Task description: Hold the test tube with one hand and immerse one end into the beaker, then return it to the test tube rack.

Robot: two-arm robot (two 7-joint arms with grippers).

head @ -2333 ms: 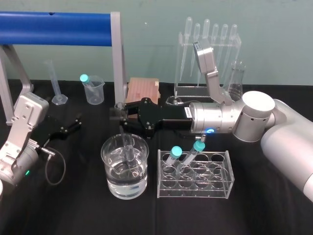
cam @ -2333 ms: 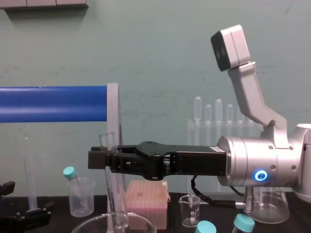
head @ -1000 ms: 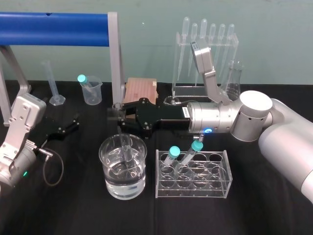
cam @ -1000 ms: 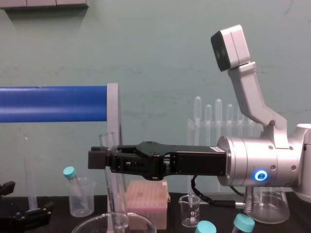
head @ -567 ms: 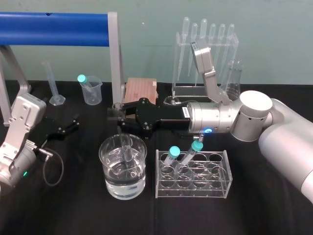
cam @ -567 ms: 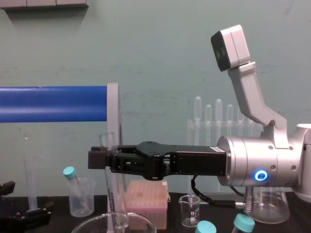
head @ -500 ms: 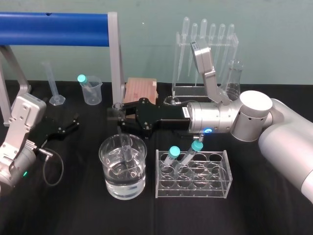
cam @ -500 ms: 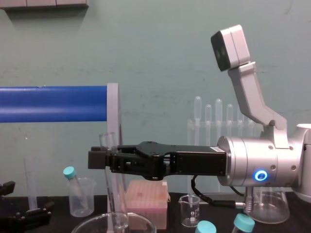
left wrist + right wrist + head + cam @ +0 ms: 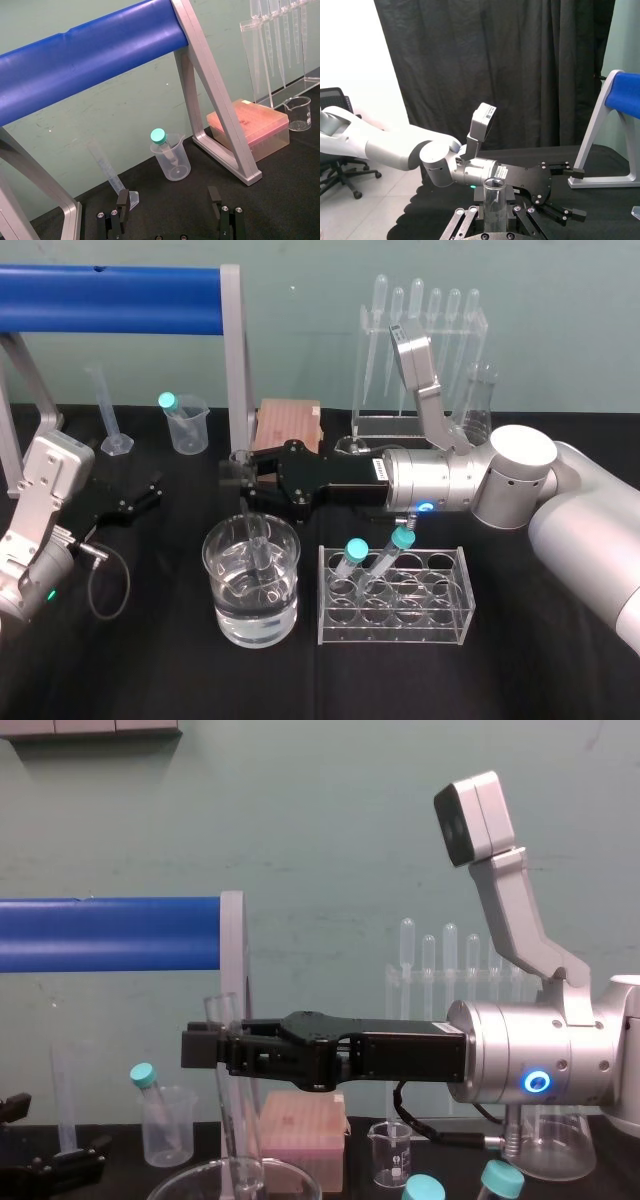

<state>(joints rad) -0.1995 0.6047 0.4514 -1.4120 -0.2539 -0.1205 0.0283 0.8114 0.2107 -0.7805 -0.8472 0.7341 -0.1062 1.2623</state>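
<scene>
My right gripper [image 9: 240, 478] reaches in from the right and is shut on the upper part of the test tube [image 9: 257, 545], a slim clear glass tube. The tube stands nearly upright, its lower end dipped in the water of the wide glass beaker [image 9: 228, 618]. In the chest view the test tube [image 9: 228, 1110] runs down from the right gripper [image 9: 215, 1048] into the beaker's rim [image 9: 180, 1182]. The right wrist view looks at the tube's open mouth [image 9: 495, 186] between the fingers. Just right of the beaker stands the clear test tube rack [image 9: 455, 622]. My left gripper [image 9: 140, 498] rests open at the far left.
Two teal-capped tubes [image 9: 352, 555] lean in the rack. Behind stand a pink tip box [image 9: 290, 423], a pipette stand [image 9: 425, 360], a small beaker [image 9: 390, 1155], a plastic cup [image 9: 190, 425] holding a capped tube, a graduated cylinder [image 9: 112, 410] and a blue-barred frame [image 9: 120, 285].
</scene>
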